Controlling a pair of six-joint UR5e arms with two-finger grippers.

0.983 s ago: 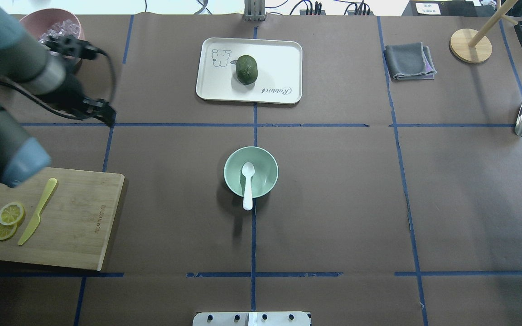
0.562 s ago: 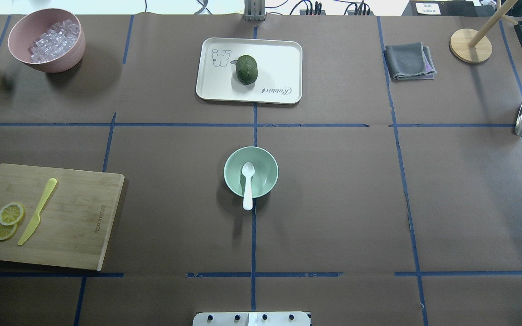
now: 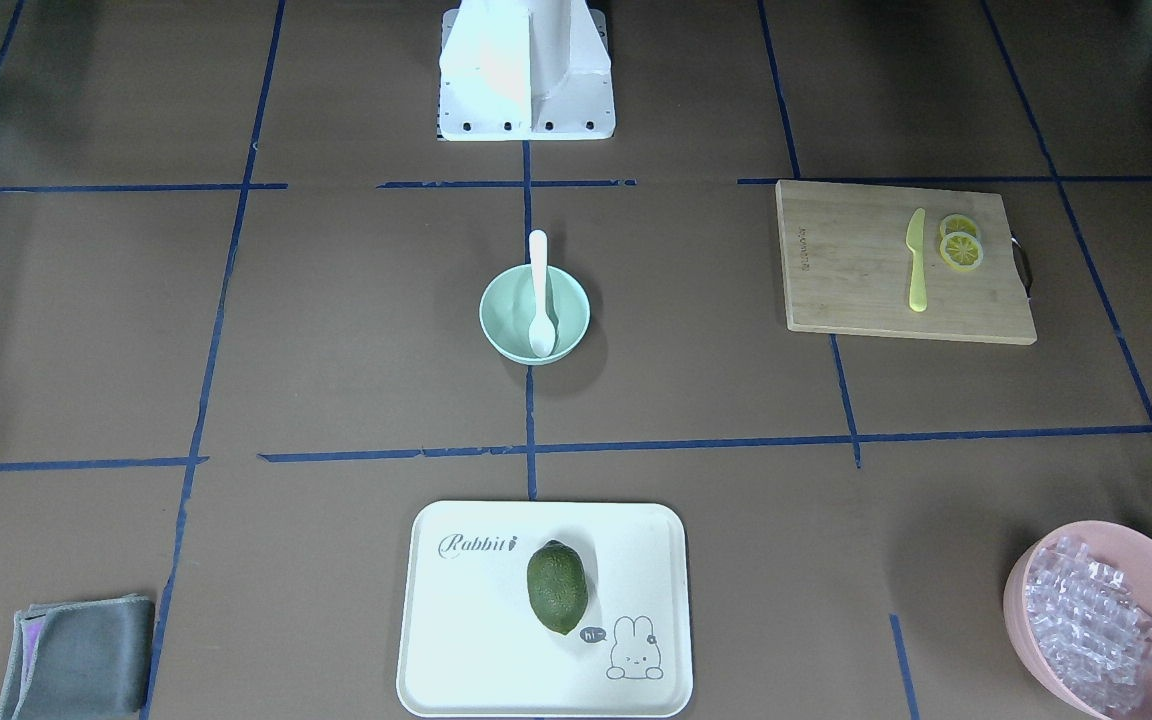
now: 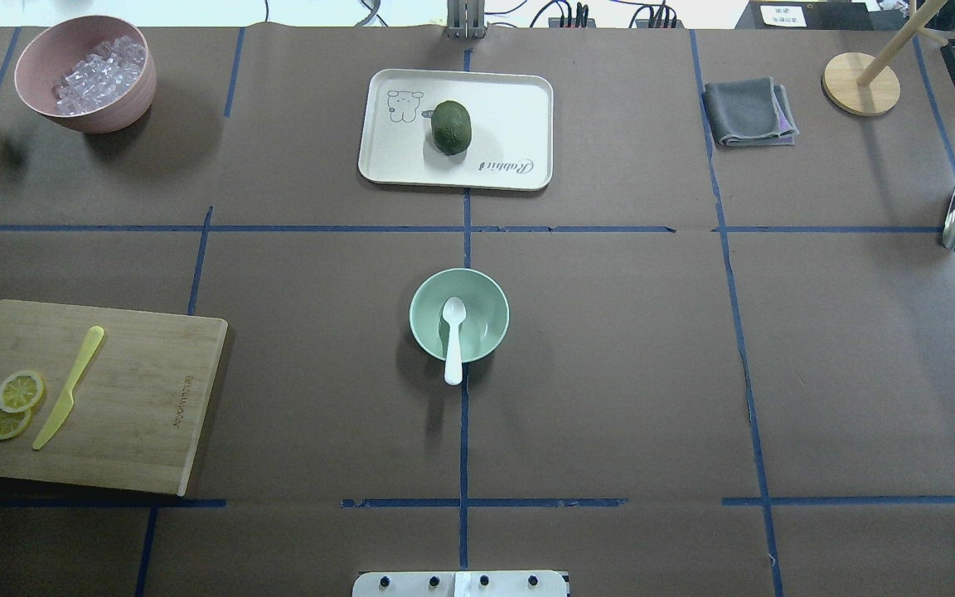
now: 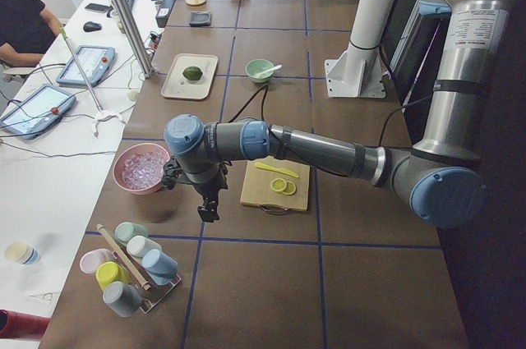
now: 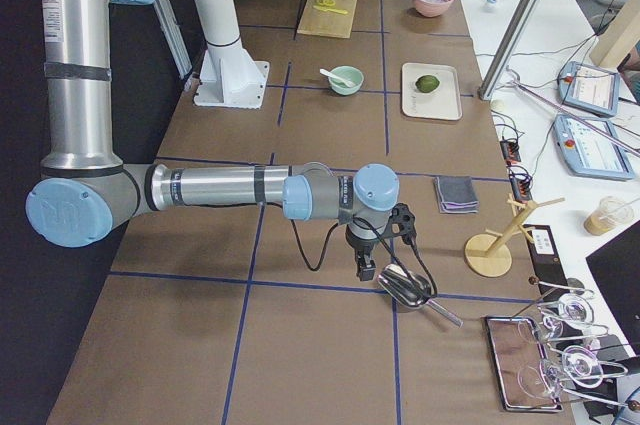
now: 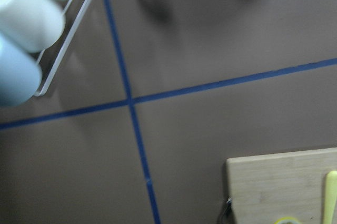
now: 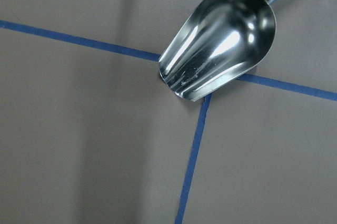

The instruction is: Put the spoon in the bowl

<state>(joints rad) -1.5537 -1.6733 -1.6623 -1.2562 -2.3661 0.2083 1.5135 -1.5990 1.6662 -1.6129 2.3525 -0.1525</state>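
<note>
White spoon [image 4: 453, 340] in mint bowl [image 4: 486, 292]

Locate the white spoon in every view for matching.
Front-facing: centre, spoon in the bowl, handle toward the top.
Overhead: centre, handle toward the bottom.
Exterior left: upper middle.
Exterior right: upper middle.
Left wrist: not in it.
Right wrist: not in it.
Shared landmark: the white tray.

Bright even light, soft shadows, glare on metal scoop [image 8: 221, 39], left wrist view blurred
</note>
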